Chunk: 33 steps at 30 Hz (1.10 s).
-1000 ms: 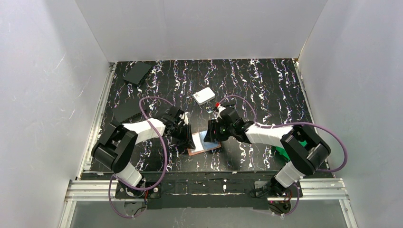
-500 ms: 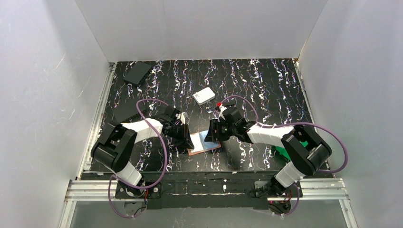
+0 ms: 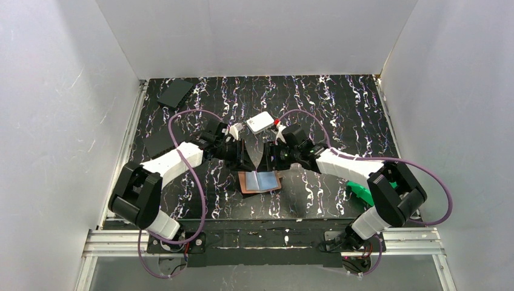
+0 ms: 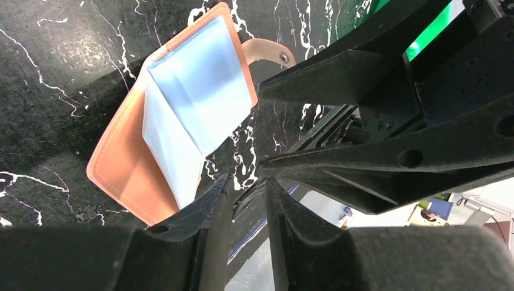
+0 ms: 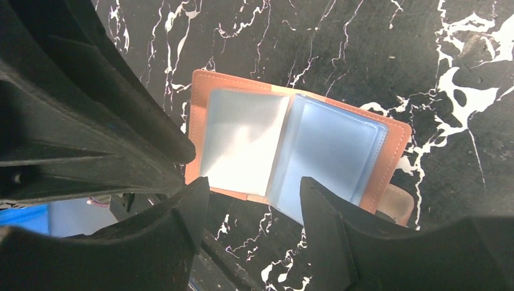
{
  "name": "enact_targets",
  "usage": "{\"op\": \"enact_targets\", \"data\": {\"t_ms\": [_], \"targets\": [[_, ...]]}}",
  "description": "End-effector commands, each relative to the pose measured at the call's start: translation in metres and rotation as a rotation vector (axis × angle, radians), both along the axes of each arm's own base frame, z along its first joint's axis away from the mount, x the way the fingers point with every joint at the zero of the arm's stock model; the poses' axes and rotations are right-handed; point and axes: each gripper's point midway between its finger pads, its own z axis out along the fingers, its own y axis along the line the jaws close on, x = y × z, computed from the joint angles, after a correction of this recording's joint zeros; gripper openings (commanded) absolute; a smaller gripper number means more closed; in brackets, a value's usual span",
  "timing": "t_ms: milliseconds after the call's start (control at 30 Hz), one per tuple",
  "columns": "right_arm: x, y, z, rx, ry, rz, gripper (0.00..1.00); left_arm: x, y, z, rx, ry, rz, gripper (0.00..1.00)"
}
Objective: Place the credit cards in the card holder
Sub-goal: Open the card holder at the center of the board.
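Observation:
The card holder [image 3: 260, 182], an orange-brown wallet, lies open on the black marbled mat, light-blue panels up. It also shows in the left wrist view [image 4: 182, 109] and the right wrist view [image 5: 291, 145]. My left gripper [image 3: 247, 163] hangs above its far left side; its jaws [image 4: 247, 182] stand a narrow gap apart with nothing between them. My right gripper [image 3: 265, 165] hangs above its far right side, open wide and empty [image 5: 253, 185]. The two grippers nearly meet tip to tip. A flat black box [image 3: 174, 93] lies at the far left corner, another [image 3: 159, 144] at the left edge.
A white rounded box [image 3: 260, 122] sits just beyond the two grippers. A green plastic bin [image 3: 363, 193] sits at the right, partly behind the right arm. White walls close the mat on three sides.
Both grippers have lifted off the card holder and moved toward the far side. The card holder now lies uncovered and open.

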Motion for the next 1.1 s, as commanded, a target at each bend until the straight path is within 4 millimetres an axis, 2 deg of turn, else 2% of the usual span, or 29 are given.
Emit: {"op": "enact_targets", "data": {"t_ms": [0,67,133,200,233,367,500,600,733,767,833,967,1067], "targets": [[0.01,0.001,0.027,0.017,-0.061,-0.013,0.66,-0.001,0.0,0.018,-0.026,-0.034,-0.014,0.26],[0.01,-0.002,0.024,0.008,-0.059,-0.017,0.65,-0.001,0.0,0.018,-0.027,-0.034,-0.011,0.26],[0.008,-0.001,0.022,0.011,-0.049,-0.011,0.6,-0.001,-0.001,0.018,-0.028,-0.031,-0.014,0.26],[0.006,0.0,0.019,0.02,-0.037,-0.005,0.51,0.0,-0.002,0.018,-0.035,-0.028,-0.014,0.26],[0.004,0.005,0.013,0.049,-0.016,0.001,0.38,0.002,-0.01,0.018,-0.071,-0.008,-0.027,0.26],[0.004,0.016,0.006,0.108,0.004,0.02,0.26,0.007,-0.014,0.001,-0.065,0.027,-0.029,0.21],[0.013,0.017,-0.002,0.237,0.06,0.007,0.23,0.008,-0.002,-0.034,0.031,0.058,0.022,0.16],[0.02,0.01,-0.018,0.293,0.107,-0.011,0.22,0.005,0.013,-0.058,0.086,0.085,0.078,0.1],[0.02,-0.008,-0.056,0.284,0.176,-0.049,0.2,-0.002,0.044,-0.1,0.176,0.124,0.176,0.03],[0.019,-0.014,-0.065,0.281,0.189,-0.064,0.19,-0.009,0.052,-0.112,0.196,0.16,0.198,0.01],[0.015,-0.025,-0.082,0.268,0.222,-0.09,0.19,-0.018,0.056,-0.126,0.194,0.201,0.226,0.0],[0.003,-0.036,-0.104,0.224,0.257,-0.108,0.19,-0.029,0.062,-0.14,0.219,0.247,0.244,0.0],[0.001,-0.038,-0.106,0.22,0.264,-0.114,0.19,-0.024,0.063,-0.135,0.226,0.221,0.245,0.0]]}}
